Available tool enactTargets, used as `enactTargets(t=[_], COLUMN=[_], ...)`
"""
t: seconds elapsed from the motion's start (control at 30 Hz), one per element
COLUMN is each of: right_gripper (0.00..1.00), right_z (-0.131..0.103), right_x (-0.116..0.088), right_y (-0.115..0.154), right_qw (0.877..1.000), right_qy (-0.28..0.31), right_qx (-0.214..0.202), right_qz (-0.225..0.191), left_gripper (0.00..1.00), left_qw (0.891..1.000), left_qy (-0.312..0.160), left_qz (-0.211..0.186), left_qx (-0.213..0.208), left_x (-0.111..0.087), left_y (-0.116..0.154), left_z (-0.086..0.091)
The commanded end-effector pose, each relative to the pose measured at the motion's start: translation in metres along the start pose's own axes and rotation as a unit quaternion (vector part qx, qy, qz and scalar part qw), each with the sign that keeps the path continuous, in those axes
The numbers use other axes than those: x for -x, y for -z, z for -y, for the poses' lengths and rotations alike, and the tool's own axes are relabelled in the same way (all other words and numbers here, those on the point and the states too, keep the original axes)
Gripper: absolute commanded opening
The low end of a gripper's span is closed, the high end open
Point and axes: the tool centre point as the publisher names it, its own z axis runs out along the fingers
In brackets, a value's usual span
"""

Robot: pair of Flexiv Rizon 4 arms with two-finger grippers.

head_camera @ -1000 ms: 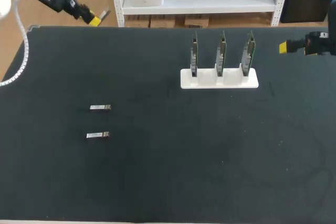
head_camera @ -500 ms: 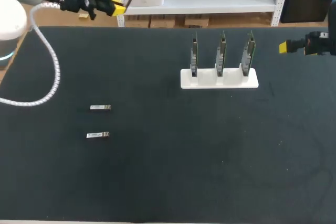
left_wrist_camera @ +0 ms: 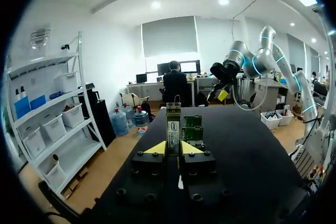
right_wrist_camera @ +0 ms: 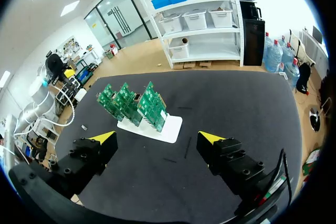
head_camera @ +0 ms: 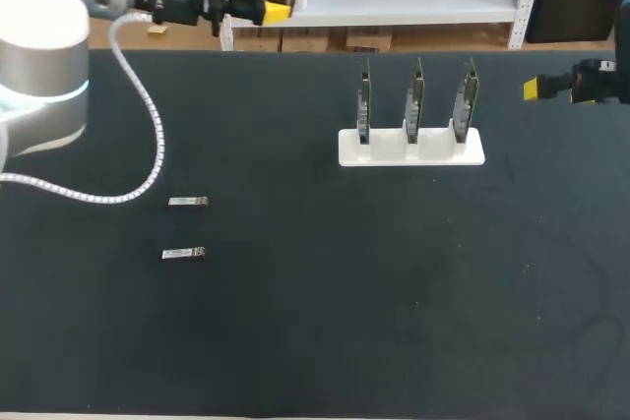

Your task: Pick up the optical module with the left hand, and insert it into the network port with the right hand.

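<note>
Far left, left gripper (head_camera: 279, 5): is hovering high by the far edge of the table (head_camera: 315, 341), pointing to the right, with its yellow tips pressing together on the held module from both sides.
Held module (left_wrist_camera: 173, 125): is sticking out ahead of the fingertips in the left wrist view, a slim metal optical module with a label on its upper face.
Right gripper (right_wrist_camera: 156, 137): is hanging at the far right edge of the table, pointing left, its two fingers spreading wide apart.
Loose modules: two are lying flat on the left half of the table, the farther one (head_camera: 187, 202) and the nearer one (head_camera: 184, 254) close together but not touching, well apart from both grippers.
White stand (head_camera: 411, 150): is sitting far and right of the middle, between the two grippers.
Circuit boards (head_camera: 414, 95): three green ones are standing upright in a row in the stand; their ports are showing too small to make out.
</note>
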Motion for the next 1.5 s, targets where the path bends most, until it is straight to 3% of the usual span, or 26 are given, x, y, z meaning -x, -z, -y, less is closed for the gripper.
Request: enactTargets(t=[0.03,0.63,0.9,1.5], right_gripper=[1.00,1.00,1.00,1.00], right_z=[-0.001,-0.001,-0.001,-0.001], right_x=[0.000,0.000,0.000,0.000], right_y=[0.001,0.001,0.001,0.001], right_qw=[1.000,1.000,1.000,1.000], right_qy=[0.000,0.000,0.000,0.000], right_qx=[-0.001,-0.001,-0.001,-0.001], right_qz=[0.000,0.000,0.000,0.000], left_gripper=[0.00,0.00,0.00,0.00], left_qw=[0.998,0.990,0.987,0.984], left_qy=[0.008,0.038,0.056,0.091], left_qz=[0.010,0.076,0.092,0.113], left_qx=[-0.054,-0.115,-0.120,-0.108], left_x=[0.002,0.006,0.002,-0.006], left_y=[-0.020,-0.073,-0.095,-0.097], left_z=[-0.007,0.016,0.023,0.034])
